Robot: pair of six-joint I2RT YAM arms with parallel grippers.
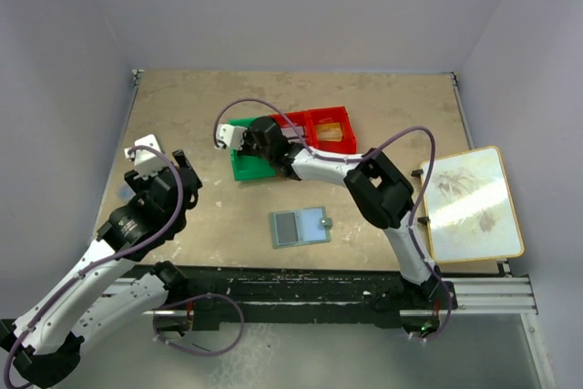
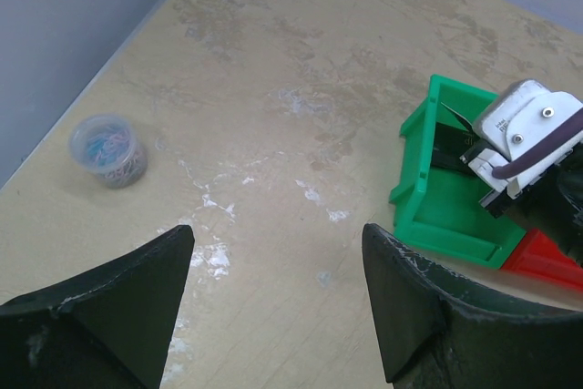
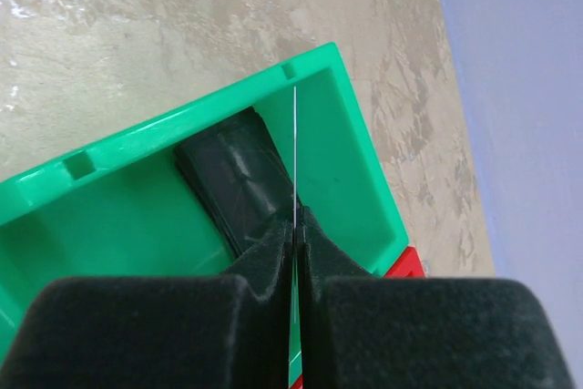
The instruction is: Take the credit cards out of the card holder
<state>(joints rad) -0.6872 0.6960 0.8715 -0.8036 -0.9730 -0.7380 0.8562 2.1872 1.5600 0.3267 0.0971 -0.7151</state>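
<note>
I'm pinching a card (image 3: 295, 134) edge-on in my right claw (image 3: 293, 221), hanging it over the green bin (image 3: 109, 225) — card holder (image 1: 301, 225) lying open nearer me, left claw (image 2: 278, 234) spread.

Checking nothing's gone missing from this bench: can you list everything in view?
card holder: one, light blue, open, front centre
green bin: one, green, mid-table
dark cards: small stack, black, inside the green bin
thin card: one, edge-on, colour unclear, over the green bin
red bins: apparently two, red, right of the green bin
jar of paper clips: one, clear, far left
framed board: one, pale, far right edge
left gripper: one, black, open, empty
right gripper: one, black, shut on the thin card
</note>
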